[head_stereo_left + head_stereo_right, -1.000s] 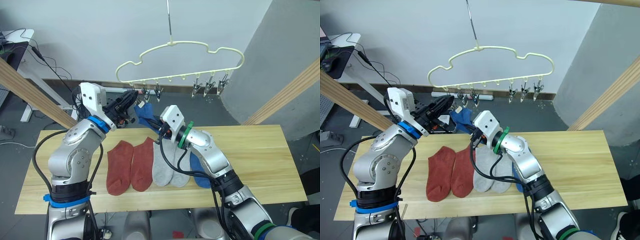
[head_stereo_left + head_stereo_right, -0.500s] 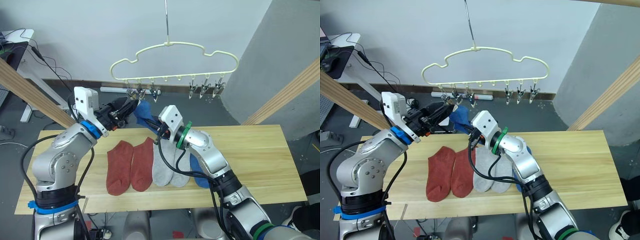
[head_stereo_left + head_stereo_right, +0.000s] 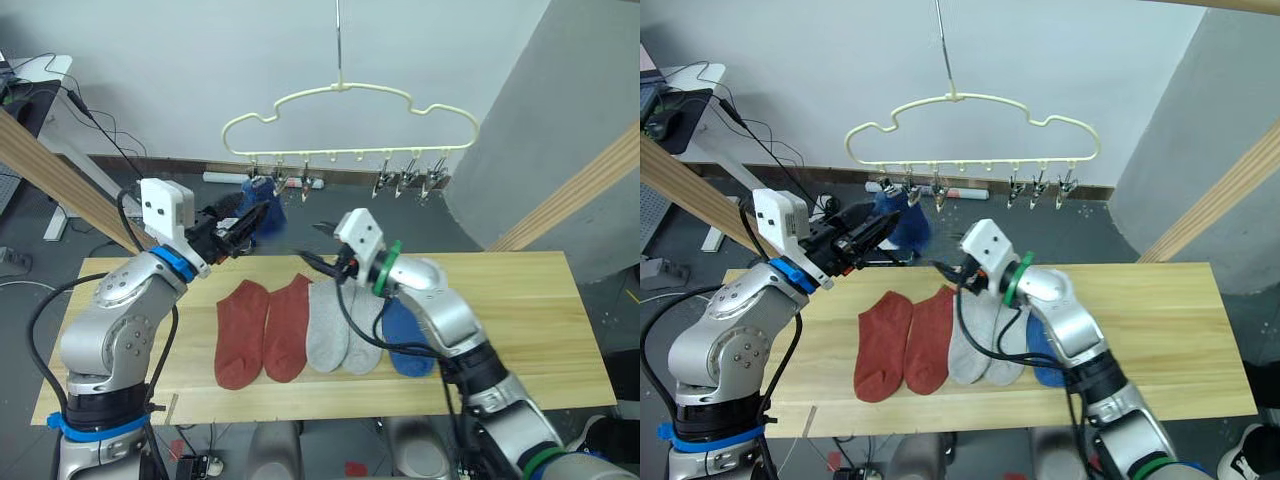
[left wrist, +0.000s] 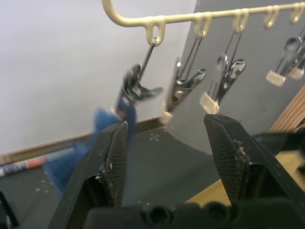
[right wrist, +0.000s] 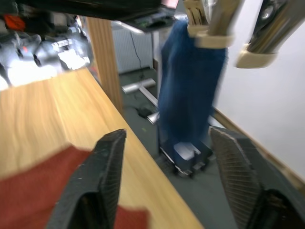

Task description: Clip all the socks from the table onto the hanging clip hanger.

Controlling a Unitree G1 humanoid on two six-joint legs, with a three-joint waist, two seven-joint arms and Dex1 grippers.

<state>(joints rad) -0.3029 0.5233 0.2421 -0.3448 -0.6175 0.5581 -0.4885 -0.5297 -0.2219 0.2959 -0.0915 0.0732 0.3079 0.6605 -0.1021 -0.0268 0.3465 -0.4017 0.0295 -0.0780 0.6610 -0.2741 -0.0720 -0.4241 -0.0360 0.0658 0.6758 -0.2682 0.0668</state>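
The pale-yellow clip hanger (image 3: 340,100) hangs above the table's far edge. One blue sock (image 3: 264,208) dangles from its leftmost clip (image 4: 136,88). My left gripper (image 3: 246,224) is open just beside that sock, with nothing between its fingers (image 4: 113,160). To the right of the hanging sock, my right gripper (image 3: 315,247) is open and empty above the table (image 3: 520,300). On the table lie two rust-red socks (image 3: 240,332), two light grey socks (image 3: 328,328) and one blue sock (image 3: 405,338), partly under my right arm.
Thick wooden rails (image 3: 60,180) slant at the left and at the right (image 3: 580,190). Several empty metal clips (image 3: 405,180) hang along the hanger's lower bar. A desk with cables (image 3: 40,80) stands at the far left.
Both grippers have opened, the left letting go of the clip and the right of the blue sock, which now hangs from the leftmost clip. My right gripper has just begun to draw back to the right, away from the sock.
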